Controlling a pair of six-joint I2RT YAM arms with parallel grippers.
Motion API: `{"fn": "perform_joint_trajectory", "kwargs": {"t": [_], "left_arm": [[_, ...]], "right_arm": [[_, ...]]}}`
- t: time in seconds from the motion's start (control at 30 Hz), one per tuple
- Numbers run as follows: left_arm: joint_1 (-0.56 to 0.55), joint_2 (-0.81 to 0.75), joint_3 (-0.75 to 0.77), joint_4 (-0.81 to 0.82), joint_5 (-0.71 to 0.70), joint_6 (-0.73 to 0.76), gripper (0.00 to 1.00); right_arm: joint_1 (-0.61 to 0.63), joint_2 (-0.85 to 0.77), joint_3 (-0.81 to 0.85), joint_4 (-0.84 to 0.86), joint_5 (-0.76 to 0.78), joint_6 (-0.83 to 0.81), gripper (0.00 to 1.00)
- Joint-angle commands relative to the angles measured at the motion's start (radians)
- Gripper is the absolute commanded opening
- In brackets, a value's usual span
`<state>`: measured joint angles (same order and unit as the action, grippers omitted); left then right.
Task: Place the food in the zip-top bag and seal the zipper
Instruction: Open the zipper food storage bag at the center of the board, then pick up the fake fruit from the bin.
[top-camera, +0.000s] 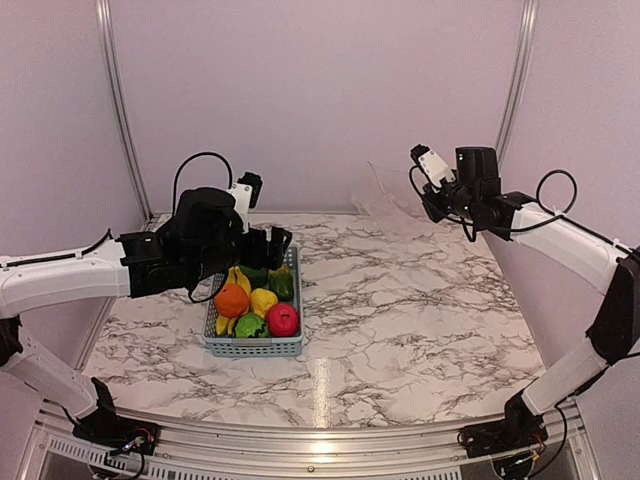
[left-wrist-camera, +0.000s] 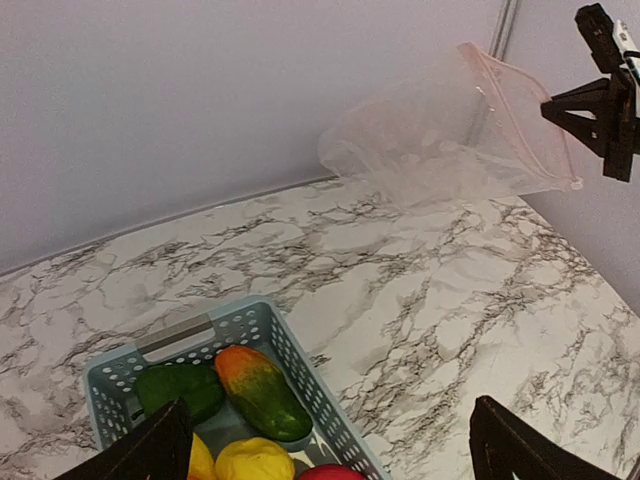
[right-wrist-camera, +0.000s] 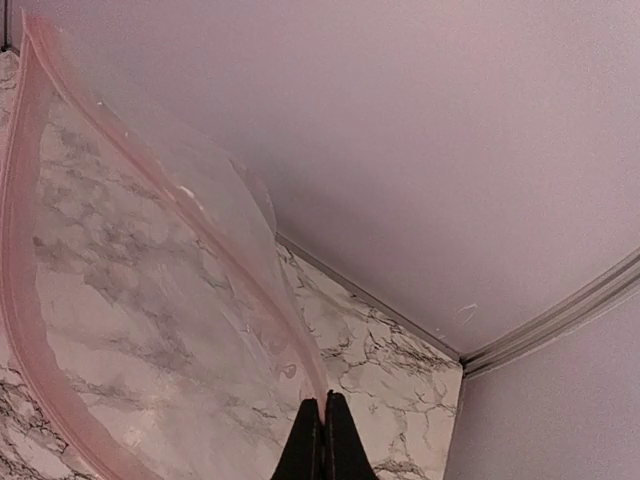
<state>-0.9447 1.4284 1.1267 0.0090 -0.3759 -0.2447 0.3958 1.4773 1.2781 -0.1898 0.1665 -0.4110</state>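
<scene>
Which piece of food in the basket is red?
The apple, at the basket's near-right corner in the top view. It is the only red piece; the rest are orange, yellow or green.

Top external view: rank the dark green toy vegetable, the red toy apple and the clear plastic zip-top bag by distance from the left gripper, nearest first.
1. Dark green toy vegetable, far end of the grey-blue basket, beneath the left gripper.
2. Red toy apple, basket's near right corner.
3. Clear plastic zip-top bag, raised at far right.

Bright, even, pinkish light, soft shadows, a glare streak on the marble table (top-camera: 322, 385), perhaps slight edge distortion.
</scene>
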Motion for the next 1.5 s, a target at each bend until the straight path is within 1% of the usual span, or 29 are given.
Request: {"fn": "perform_joint_trajectory", "kwargs": {"t": [0.0, 0.07, 0.1, 0.17, 0.2, 0.27, 0.3, 0.33, 0.4, 0.47, 0.57, 0.7, 0.77, 0.83, 0.9, 0.97, 1.07, 1.23, 1.37, 1.47], "left_arm": [[0.012, -0.100, -0.028, -0.131, -0.382, -0.065, 0.99], [0.039, -0.100, -0.023, -0.237, -0.421, -0.095, 0.99], [0.047, -0.105, -0.035, -0.262, -0.431, -0.075, 0.99], [0.055, -0.133, -0.105, -0.223, -0.376, 0.016, 0.99], [0.057, -0.147, -0.133, -0.216, -0.353, 0.020, 0.99], [0.077, -0.163, -0.150, -0.270, -0.268, -0.010, 0.97], [0.093, -0.162, -0.148, -0.301, -0.203, -0.024, 0.94], [0.116, -0.158, -0.144, -0.332, -0.127, -0.049, 0.93], [0.153, -0.135, -0.140, -0.389, -0.024, -0.108, 0.91], [0.201, -0.108, -0.143, -0.425, 0.078, -0.135, 0.92], [0.227, -0.076, -0.150, -0.431, 0.148, -0.131, 0.93], [0.264, -0.015, -0.133, -0.436, 0.241, -0.125, 0.87], [0.276, 0.008, -0.126, -0.437, 0.252, -0.135, 0.84], [0.282, 0.026, -0.120, -0.442, 0.234, -0.147, 0.84], [0.284, 0.048, -0.113, -0.457, 0.218, -0.142, 0.86], [0.284, 0.072, -0.106, -0.466, 0.217, -0.126, 0.91], [0.284, 0.099, -0.099, -0.459, 0.223, -0.112, 0.92], [0.284, 0.134, -0.082, -0.438, 0.211, -0.091, 0.90], [0.284, 0.166, -0.066, -0.437, 0.205, -0.084, 0.84], [0.283, 0.170, -0.058, -0.447, 0.160, -0.093, 0.84]], "right_arm": [[-0.005, -0.003, 0.019, 0.015, -0.015, -0.018, 0.00], [-0.005, -0.003, -0.001, 0.008, -0.060, -0.020, 0.00], [-0.005, -0.002, -0.011, 0.001, -0.099, -0.025, 0.00], [-0.002, 0.003, -0.036, 0.000, -0.149, -0.027, 0.00], [0.000, 0.010, -0.047, -0.002, -0.155, -0.024, 0.00], [0.004, 0.022, -0.064, -0.012, -0.219, -0.024, 0.00], [0.006, 0.026, -0.072, -0.015, -0.244, -0.027, 0.00], [0.007, 0.029, -0.082, -0.016, -0.271, -0.032, 0.00], [0.015, 0.033, -0.104, -0.014, -0.318, -0.040, 0.00], [0.029, 0.044, -0.120, -0.015, -0.350, -0.049, 0.00], [0.048, 0.072, -0.118, -0.027, -0.368, -0.050, 0.00], [0.064, 0.091, -0.122, -0.032, -0.386, -0.050, 0.00], [0.066, 0.096, -0.125, -0.032, -0.390, -0.050, 0.00], [0.066, 0.097, -0.125, -0.034, -0.393, -0.049, 0.00], [0.066, 0.097, -0.125, -0.035, -0.397, -0.052, 0.00], [0.066, 0.097, -0.125, -0.036, -0.394, -0.052, 0.00], [0.066, 0.098, -0.125, -0.037, -0.398, -0.052, 0.00], [0.065, 0.108, -0.123, -0.041, -0.403, -0.052, 0.00], [0.066, 0.112, -0.122, -0.043, -0.407, -0.051, 0.00], [0.066, 0.113, -0.120, -0.046, -0.404, -0.051, 0.00]]}}
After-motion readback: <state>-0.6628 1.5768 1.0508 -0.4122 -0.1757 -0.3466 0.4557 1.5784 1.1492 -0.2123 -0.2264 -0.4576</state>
